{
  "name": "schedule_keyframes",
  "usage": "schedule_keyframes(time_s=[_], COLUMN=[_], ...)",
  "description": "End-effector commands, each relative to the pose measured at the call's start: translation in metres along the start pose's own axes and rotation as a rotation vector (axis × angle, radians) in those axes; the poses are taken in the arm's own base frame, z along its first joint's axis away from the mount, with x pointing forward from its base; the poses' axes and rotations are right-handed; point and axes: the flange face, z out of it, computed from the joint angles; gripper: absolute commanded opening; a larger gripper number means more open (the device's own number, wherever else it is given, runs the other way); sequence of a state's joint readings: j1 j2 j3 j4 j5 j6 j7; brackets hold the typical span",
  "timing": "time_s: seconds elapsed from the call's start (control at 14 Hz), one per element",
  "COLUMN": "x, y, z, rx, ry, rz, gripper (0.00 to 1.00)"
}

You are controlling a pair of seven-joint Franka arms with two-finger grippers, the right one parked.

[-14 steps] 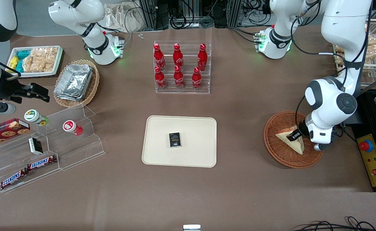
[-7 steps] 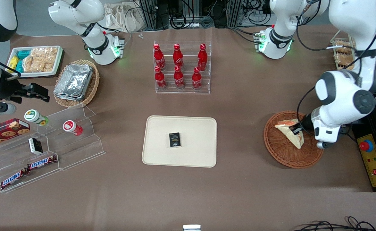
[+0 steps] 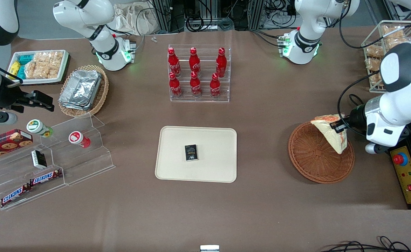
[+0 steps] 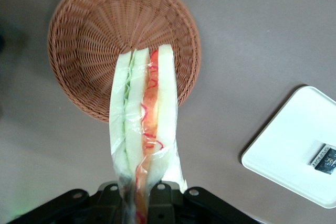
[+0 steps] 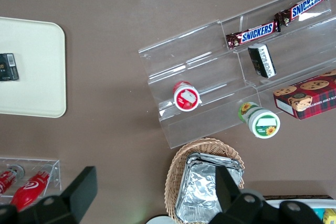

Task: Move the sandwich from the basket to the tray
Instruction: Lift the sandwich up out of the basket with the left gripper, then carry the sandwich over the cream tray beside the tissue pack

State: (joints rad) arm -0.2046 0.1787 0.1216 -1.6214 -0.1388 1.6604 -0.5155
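now the gripper [image 3: 339, 126] is up above the edge of the basket [image 3: 315, 164] that is toward the working arm's end of the table. its two fingers are pinched shut on the sandwich [image 3: 332, 135], near the wide end of the wedge. the sandwich hangs in the air and does not touch the basket. from the front its long side runs from the wide end by the fingers to a thin tip that points down and toward the front camera. in the wrist view the sandwich [image 4: 143, 129] stands on its edge, with the red and orange filling stripe showing between the white bread slices, and the basket [image 4: 107, 32] is under it. the tray [image 3: 177, 168] sits well apart in the middle of the table, with a small dark box [image 3: 191, 152] lying on it.
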Motion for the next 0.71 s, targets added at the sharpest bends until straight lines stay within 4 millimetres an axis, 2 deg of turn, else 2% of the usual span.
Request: schedule_keyframes(time_s=[0.0,0.14,0.29,0.57,0.64], x=[-0.013,-0.031,-0.057,-0.102,-0.115], y=[0.030,0.057,0.096,0.181,0.203], z=[0.007,0.018,0.033,0.080,0.097], rx=[0.050,0.057,0.077,0.064,0.055], ry=[-0.003,-0.016,-0.017,0.056,0.069], rz=[0.081,0.158,0.251,0.419,0.461], gripper=[0.12,0.12,0.12,0.12,0.12])
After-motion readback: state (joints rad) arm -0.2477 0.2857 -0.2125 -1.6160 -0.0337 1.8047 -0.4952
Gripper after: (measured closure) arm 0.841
